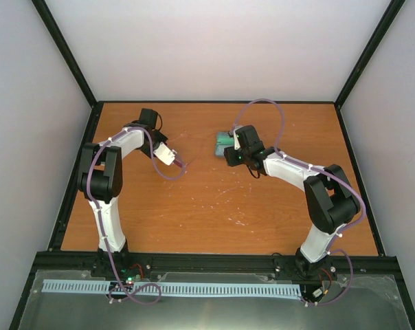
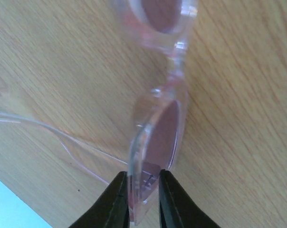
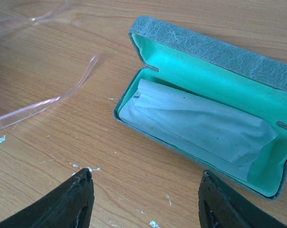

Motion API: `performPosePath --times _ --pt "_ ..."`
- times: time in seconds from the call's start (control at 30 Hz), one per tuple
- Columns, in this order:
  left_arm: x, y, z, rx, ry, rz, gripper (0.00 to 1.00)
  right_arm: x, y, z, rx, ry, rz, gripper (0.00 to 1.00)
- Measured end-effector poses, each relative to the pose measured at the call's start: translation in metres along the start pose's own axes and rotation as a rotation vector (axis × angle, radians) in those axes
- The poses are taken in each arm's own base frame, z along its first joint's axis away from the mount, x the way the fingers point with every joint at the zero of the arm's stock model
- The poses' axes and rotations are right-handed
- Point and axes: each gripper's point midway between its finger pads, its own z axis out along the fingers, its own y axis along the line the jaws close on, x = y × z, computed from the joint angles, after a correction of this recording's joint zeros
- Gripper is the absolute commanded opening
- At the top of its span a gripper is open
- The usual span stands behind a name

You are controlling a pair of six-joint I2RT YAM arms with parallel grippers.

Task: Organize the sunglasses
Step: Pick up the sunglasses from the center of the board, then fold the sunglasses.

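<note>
From above, the left gripper [image 1: 172, 157] hangs over the left-centre of the table [image 1: 214, 199]. The right gripper [image 1: 231, 152] sits just beside a small case [image 1: 223, 141] further back. The case shows only as a green patch, partly covered by the wrist. Neither gripper's fingers can be made out here.

The left wrist camera shows the sunglasses [image 2: 157, 128] pinched at one lens's outer end between the two black fingers [image 2: 116, 204], held on edge above the wood. Their long axis runs straight away from the gripper, and the far lens is cut off by the top edge. One thin arm trails off to the left, faint against the grain. The top view is too coarse to show the sunglasses as more than a small pale patch at the left gripper's tip.

The right wrist camera shows what the others miss: the case lies open, with a green lining and a folded pale cloth [image 3: 196, 128] inside. This gripper's fingers are spread wide with nothing between them. A blurred pink arm of the sunglasses crosses the left of this view, and part of the other arm shows at the upper left.
</note>
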Motion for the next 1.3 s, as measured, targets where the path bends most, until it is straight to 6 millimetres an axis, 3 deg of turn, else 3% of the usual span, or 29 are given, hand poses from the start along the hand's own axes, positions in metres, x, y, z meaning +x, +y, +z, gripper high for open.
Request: performPosePath --times 0.3,0.67,0.77,0.87,1.0,1.1,1.2,1.3 --pt "0.006 -0.001 0.001 0.006 0.033 0.001 0.01 0.002 0.0 0.002 0.002 0.006 -0.008 0.59" --pt "0.002 0.008 0.005 -0.084 0.032 -0.049 0.01 0.0 -0.005 0.002 0.016 0.002 -0.011 0.59" --pt "-0.01 0.008 0.004 -0.153 -0.001 -0.083 0.0 -0.003 -0.009 0.001 -0.006 -0.005 0.015 0.59" --pt "-0.027 0.011 -0.004 -0.263 -0.043 -0.121 0.01 -0.013 -0.03 -0.001 -0.031 -0.032 0.094 0.59" --pt "-0.052 0.024 -0.029 -0.501 -0.094 -0.131 0.01 -0.032 -0.071 -0.013 -0.078 -0.095 0.228 0.61" --pt "-0.072 0.035 -0.051 -0.708 -0.126 -0.09 0.01 -0.048 -0.089 -0.025 -0.148 -0.138 0.298 0.61" --pt "-0.098 0.045 -0.068 -0.867 -0.162 -0.028 0.0 -0.071 -0.087 -0.034 -0.284 -0.162 0.318 0.6" --pt "-0.123 0.067 -0.096 -1.039 -0.196 0.064 0.0 -0.084 -0.062 -0.033 -0.473 -0.152 0.304 0.6"
